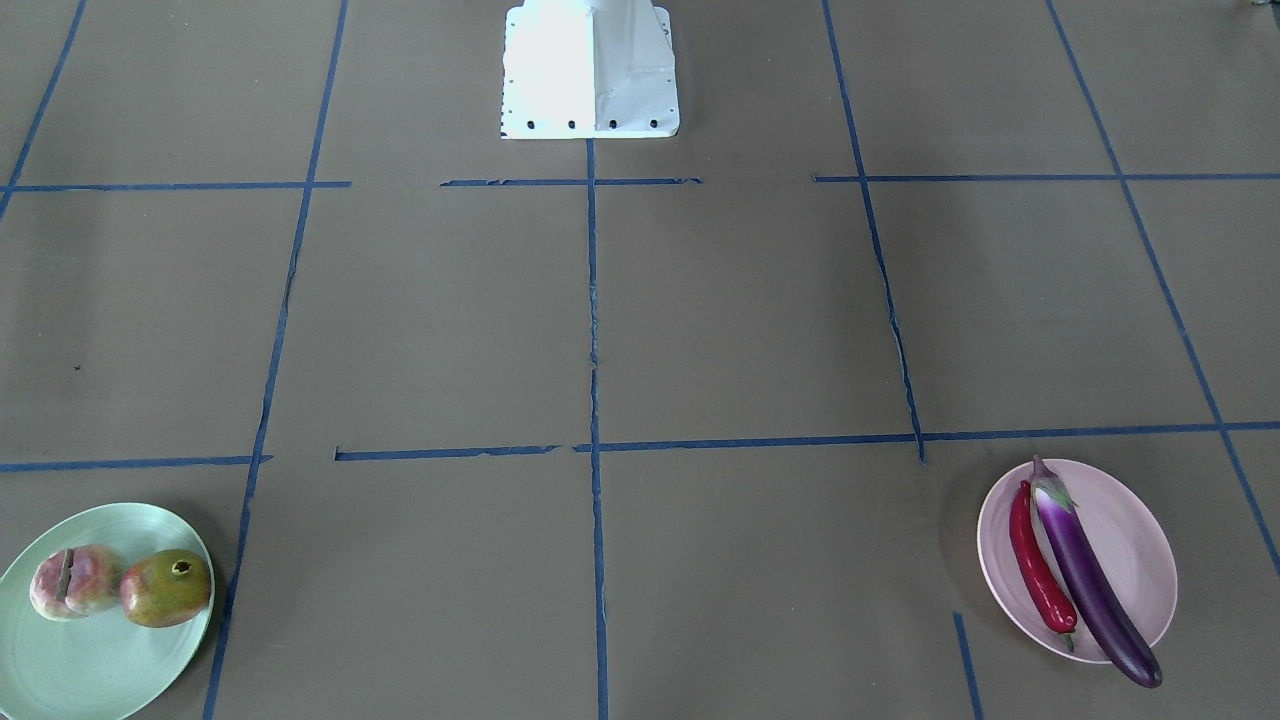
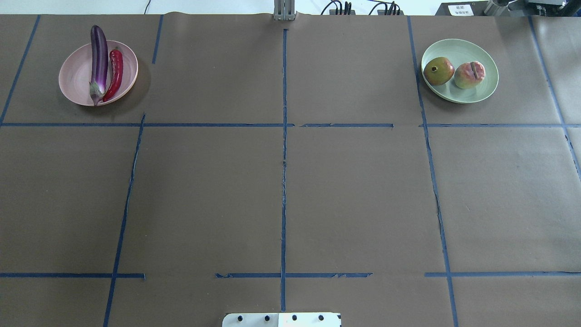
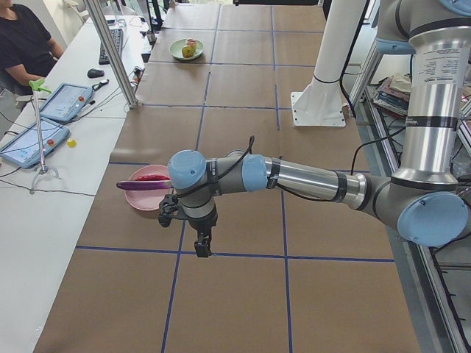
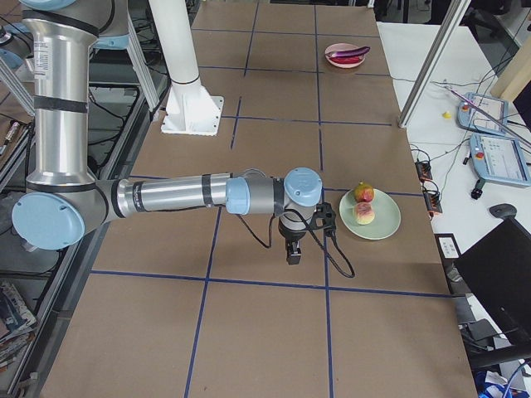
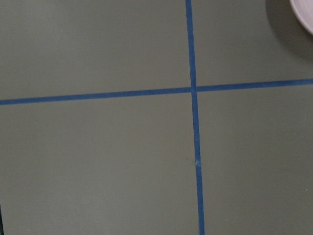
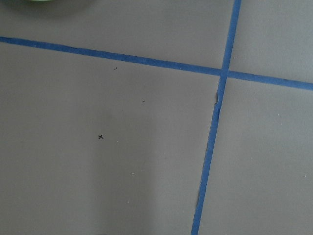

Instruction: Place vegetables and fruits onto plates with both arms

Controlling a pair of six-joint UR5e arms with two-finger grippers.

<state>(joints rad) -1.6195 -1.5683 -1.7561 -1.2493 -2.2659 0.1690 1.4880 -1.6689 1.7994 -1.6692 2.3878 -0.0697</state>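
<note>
The purple eggplant (image 1: 1090, 580) and the red chili (image 1: 1035, 565) lie side by side on the pink plate (image 1: 1130, 540). The grooved pink-yellow fruit (image 1: 72, 580) and the red-green crowned fruit (image 1: 165, 588) sit on the mint green plate (image 1: 90, 670). My left gripper (image 3: 201, 250) shows only in the exterior left view, pointing down above the table beside the pink plate (image 3: 143, 197). My right gripper (image 4: 293, 257) shows only in the exterior right view, hanging beside the green plate (image 4: 380, 225). I cannot tell whether either is open or shut. Neither wrist view shows fingers.
The white base block (image 1: 590, 70) stands at the table's robot-side edge. Blue tape lines (image 2: 283, 159) divide the brown table cover into squares. A white side bench with tablets (image 3: 33, 143) and a seated person (image 3: 22, 44) runs along the far side.
</note>
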